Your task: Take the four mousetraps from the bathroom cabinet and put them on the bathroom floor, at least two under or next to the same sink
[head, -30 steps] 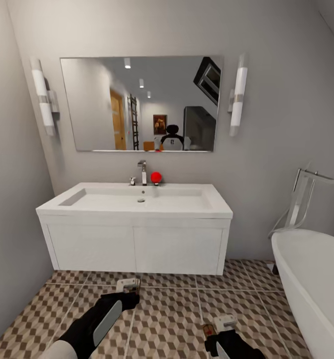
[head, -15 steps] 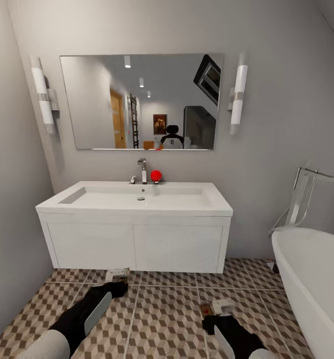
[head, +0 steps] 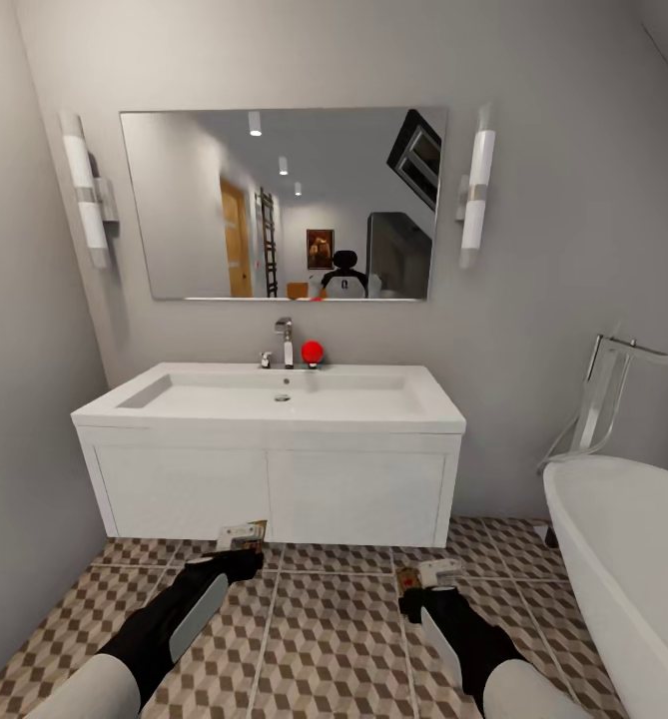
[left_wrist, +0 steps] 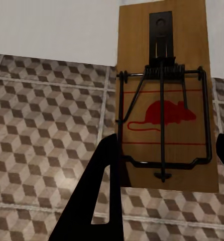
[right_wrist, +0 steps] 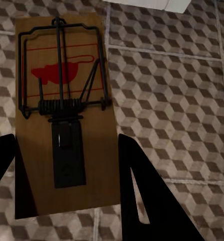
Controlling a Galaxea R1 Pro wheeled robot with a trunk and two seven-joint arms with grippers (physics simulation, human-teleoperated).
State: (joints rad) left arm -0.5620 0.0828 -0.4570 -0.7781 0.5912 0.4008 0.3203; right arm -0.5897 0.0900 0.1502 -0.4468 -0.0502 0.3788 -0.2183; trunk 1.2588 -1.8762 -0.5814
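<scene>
Plainly brown wooden mousetrap (left_wrist: 162, 95), black wire spring, red mouse print.

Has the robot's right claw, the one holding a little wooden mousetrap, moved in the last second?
Yes. The right gripper, shut on its small brown wooden mousetrap, has moved forward over the cube-patterned tiled floor, closer to the white wall-hung sink unit.

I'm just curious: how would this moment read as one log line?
left tool: holds brown wooden mousetrap | right tool: holds second mousetrap | both low before white sink unit
</scene>
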